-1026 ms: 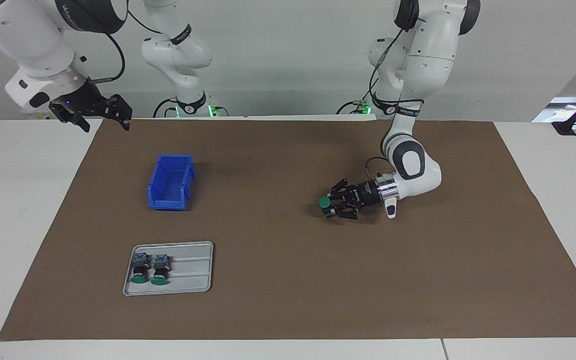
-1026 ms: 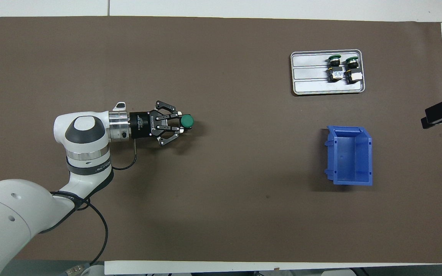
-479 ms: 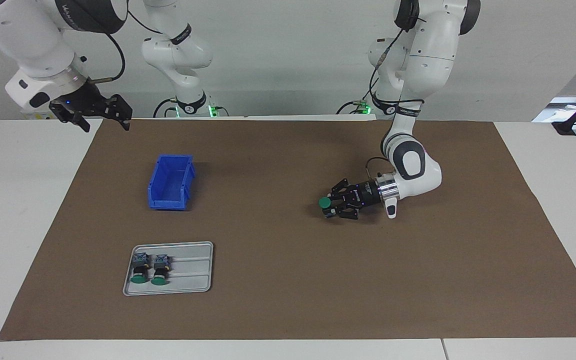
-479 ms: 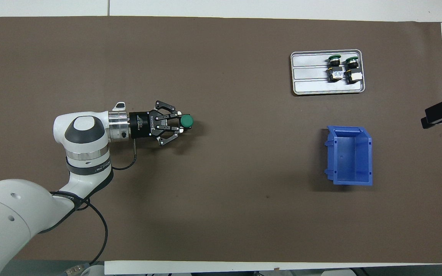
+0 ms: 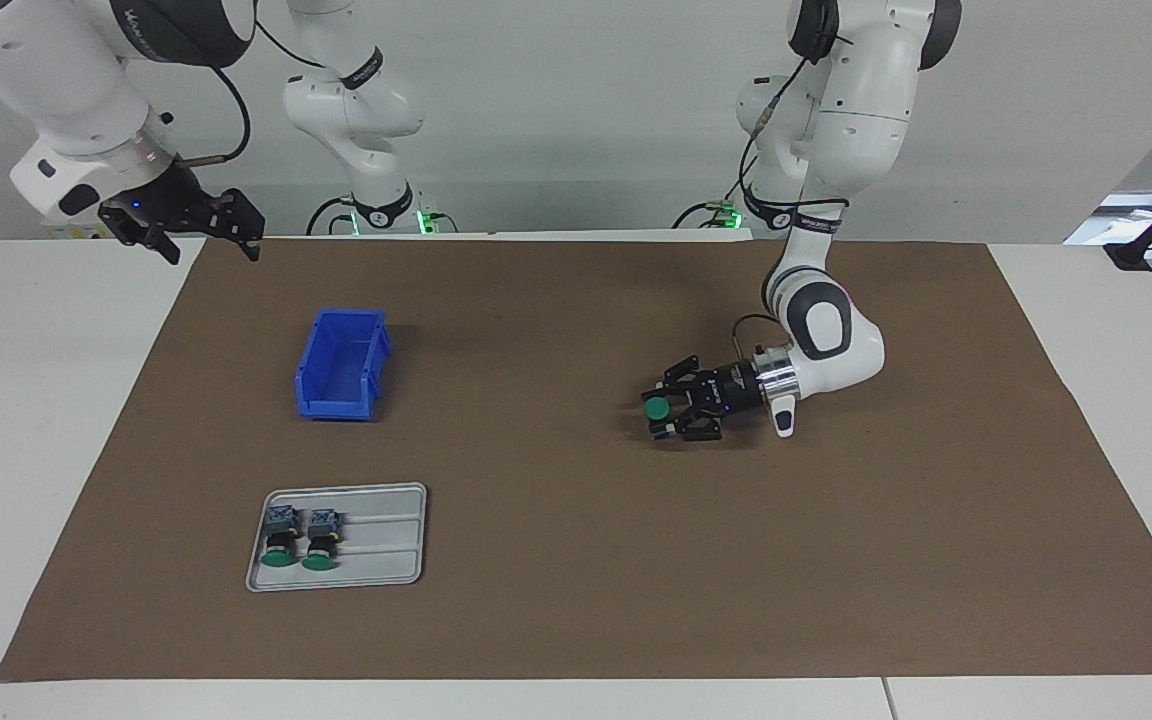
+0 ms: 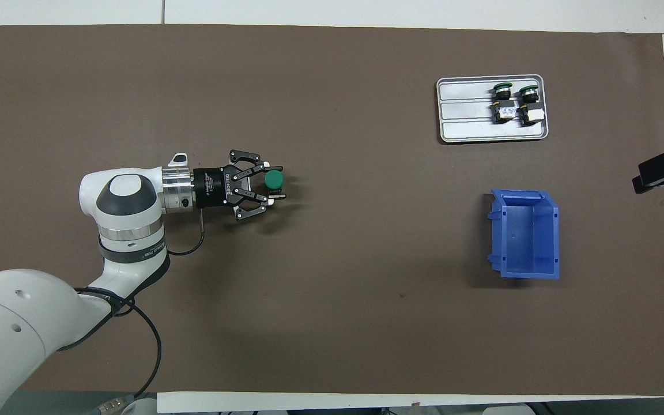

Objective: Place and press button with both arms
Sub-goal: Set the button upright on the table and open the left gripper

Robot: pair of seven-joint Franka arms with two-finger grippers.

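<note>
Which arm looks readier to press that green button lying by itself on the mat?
Probably the left: its tool is right at the button, while the right tool waits over the mat's edge.

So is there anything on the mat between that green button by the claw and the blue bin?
Nothing: in the overhead view the stretch of brown mat from the green button at the left claw to the blue bin is bare.

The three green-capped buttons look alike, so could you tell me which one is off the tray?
The button between the left gripper's open fingers, on the brown mat. The other two lie side by side in the grey tray.
</note>
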